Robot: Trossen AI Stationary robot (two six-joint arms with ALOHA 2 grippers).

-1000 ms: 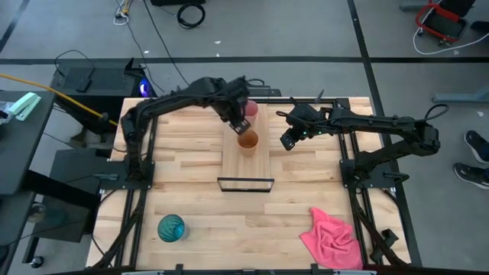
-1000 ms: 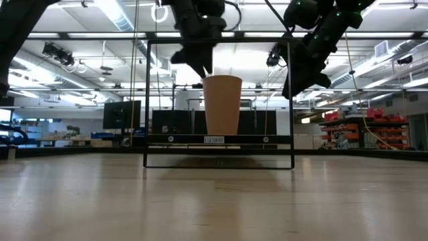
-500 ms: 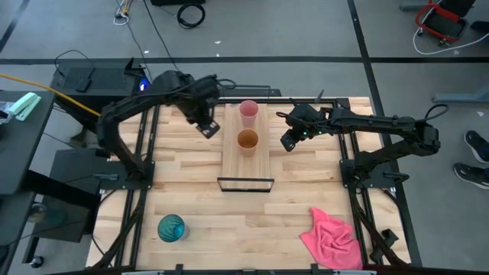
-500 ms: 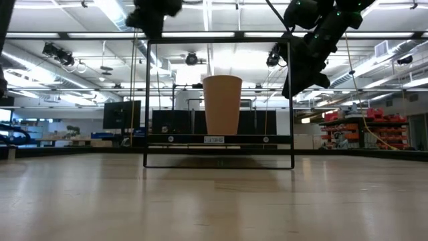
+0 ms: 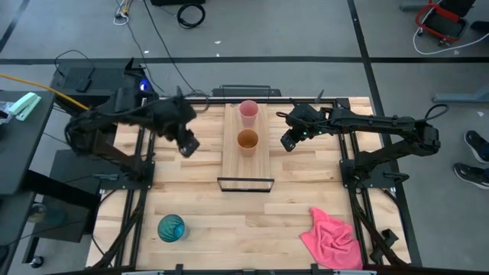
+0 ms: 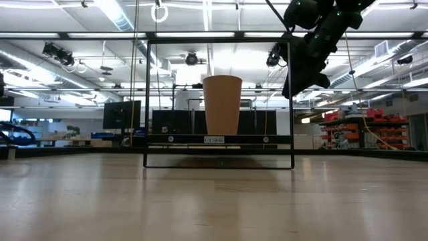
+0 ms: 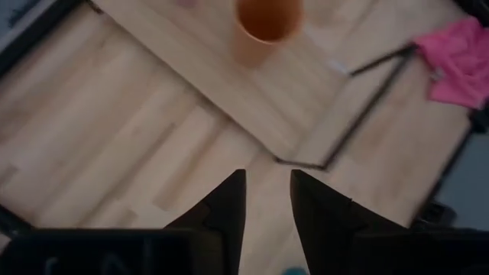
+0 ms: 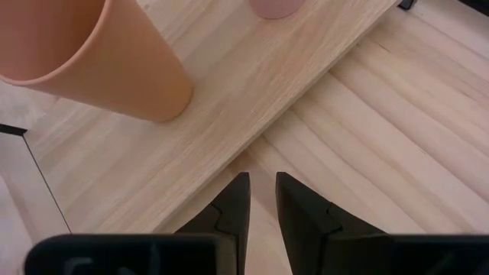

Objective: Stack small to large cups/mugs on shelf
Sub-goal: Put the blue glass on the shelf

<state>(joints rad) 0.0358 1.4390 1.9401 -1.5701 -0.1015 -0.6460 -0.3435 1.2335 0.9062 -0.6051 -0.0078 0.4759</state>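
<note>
The light-wood shelf (image 5: 256,164) lies in the middle of the table, with its black frame (image 5: 245,184) at the near end. The pale pink cup (image 5: 248,111) stands upright on the shelf's far part. The orange-tan cup (image 5: 247,140) (image 6: 222,105) stands just nearer on it. The teal-blue cup (image 5: 171,228) stands on the tabletop near the near-left corner. My left gripper (image 5: 187,143) (image 7: 266,191) hovers left of the shelf, its fingers nearly together and holding nothing. My right gripper (image 5: 289,140) (image 8: 262,191) hovers beside the shelf's right edge, its fingers nearly together and empty.
A crumpled pink cloth (image 5: 332,238) lies near the table's near-right corner. The slatted tabletop (image 5: 191,198) is bare between the shelf and the teal cup. Black rails run along the table's left and right edges.
My left gripper has drawn away from the pink cup on the shelf. It has swung toward the table's left edge and a little nearer, and has left the low view. The pink cup stays upright on the shelf. The right arm has kept still.
</note>
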